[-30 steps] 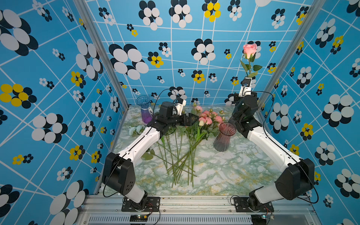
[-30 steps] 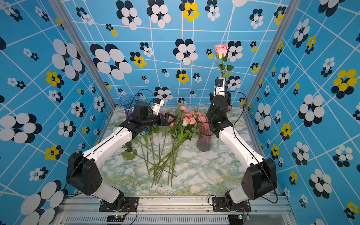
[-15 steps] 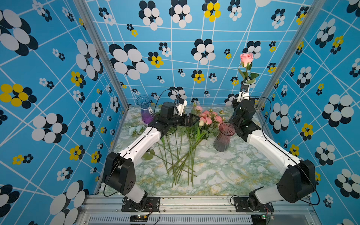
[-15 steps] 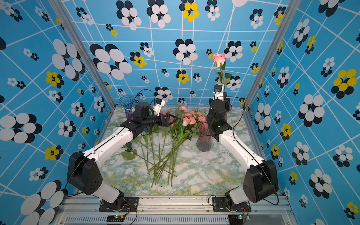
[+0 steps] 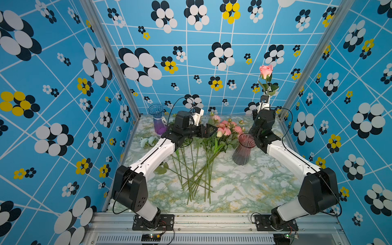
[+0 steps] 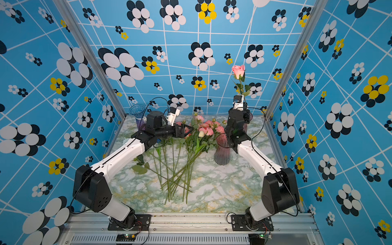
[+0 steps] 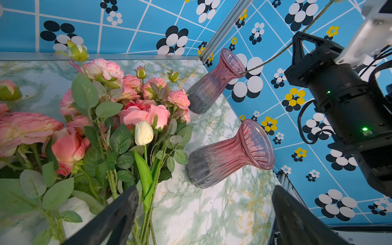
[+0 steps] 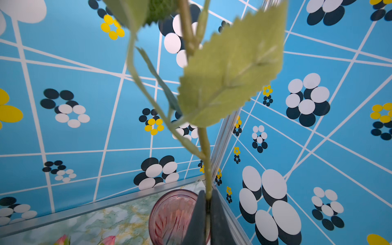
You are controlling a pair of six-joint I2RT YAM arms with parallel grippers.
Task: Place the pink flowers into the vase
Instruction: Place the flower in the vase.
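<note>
One pink rose (image 5: 265,71) stands upright in the air at the far right corner. Its bloom is high, and its thin green stem is clamped between the closed fingers of the right gripper (image 8: 209,201), just under the lowest leaves. The lower part of the stem curves down to the mouth of the rear vase (image 7: 214,82); whether the tip is already inside, I cannot say.

I judge this flower to be very light. The stem is long, thin and springy, so it can bend and turn in the grip. The bare stem below the leaves seems the good place to hold, because the petals would crush.

The other pink flowers (image 5: 228,127) lie in a bunch on the table (image 5: 244,191), heads toward the back wall. Their stems cross each other, so one stem may pull its neighbours. The left gripper (image 7: 203,212) hangs over their leafy stems with its fingers spread wide, holding nothing.

A front vase (image 5: 242,149) stands just beside the bunch. Both vases look like glass with narrow necks and may tip. White flowers (image 5: 148,141) and a blue vase (image 5: 158,118) are at the far left.
</note>
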